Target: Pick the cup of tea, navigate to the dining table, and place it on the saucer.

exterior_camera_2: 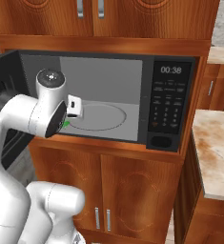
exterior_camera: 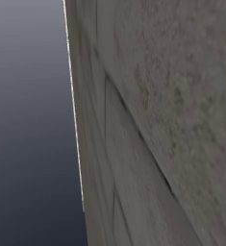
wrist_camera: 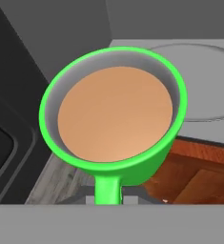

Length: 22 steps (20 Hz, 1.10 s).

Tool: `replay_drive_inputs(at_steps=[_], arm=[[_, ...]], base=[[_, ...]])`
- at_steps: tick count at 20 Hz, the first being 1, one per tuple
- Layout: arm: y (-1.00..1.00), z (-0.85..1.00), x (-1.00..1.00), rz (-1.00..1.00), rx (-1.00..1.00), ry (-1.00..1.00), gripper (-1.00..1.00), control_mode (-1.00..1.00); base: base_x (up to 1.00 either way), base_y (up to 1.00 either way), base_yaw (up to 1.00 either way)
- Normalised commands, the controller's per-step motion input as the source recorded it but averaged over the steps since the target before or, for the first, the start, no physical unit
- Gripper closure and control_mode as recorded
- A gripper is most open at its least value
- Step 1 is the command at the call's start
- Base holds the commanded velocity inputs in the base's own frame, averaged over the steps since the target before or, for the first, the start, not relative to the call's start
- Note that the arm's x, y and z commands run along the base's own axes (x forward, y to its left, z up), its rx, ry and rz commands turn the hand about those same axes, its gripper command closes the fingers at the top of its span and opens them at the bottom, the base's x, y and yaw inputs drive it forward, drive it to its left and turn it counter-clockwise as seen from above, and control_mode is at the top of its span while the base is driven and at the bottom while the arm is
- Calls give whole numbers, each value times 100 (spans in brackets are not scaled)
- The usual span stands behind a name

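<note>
Closest in the hand view, the jaws are clamped on the cup's (wrist_camera: 114,114) handle — the green stem runs straight down from the rim to the bottom of the view, where the finger tips meet it. So the handle points back toward the hand and the cup's mouth faces the camera, tilted somewhat to one side. Its grey inner wall holds flat, pale brown tea, filling it to a little below the green rim.

Under the cup lie the grey front edge of the microwave (exterior_camera_2: 173,100) floor and, to the right, reddish wood of the cabinet (exterior_camera_2: 132,190). Left of it is the dark inside of the microwave door (exterior_camera_2: 4,109), swung open.

Beyond the cup, the round turntable (wrist_camera: 199,81) lies bare on the grey oven floor.

From the right base view, the arm's wrist stands at the oven's mouth, a speck of green (exterior_camera_2: 66,124) showing beside it. Farther right, a mottled tabletop (exterior_camera_2: 218,147) sits on wood.
</note>
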Motion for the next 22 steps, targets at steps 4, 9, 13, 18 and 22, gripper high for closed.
replay_drive_inputs(at_steps=[4,9,13,18,22], arm=[[0,0,-4,0,-1,5,100,-100],[0,0,0,0,0,0,100,100],[0,0,0,0,0,0,100,100],[0,0,0,0,0,0,100,100],[0,0,0,0,0,0,100,100]], base=[[0,0,0],[-26,0,0],[-95,-13,-4],[-63,-24,-35],[0,1,-68]])
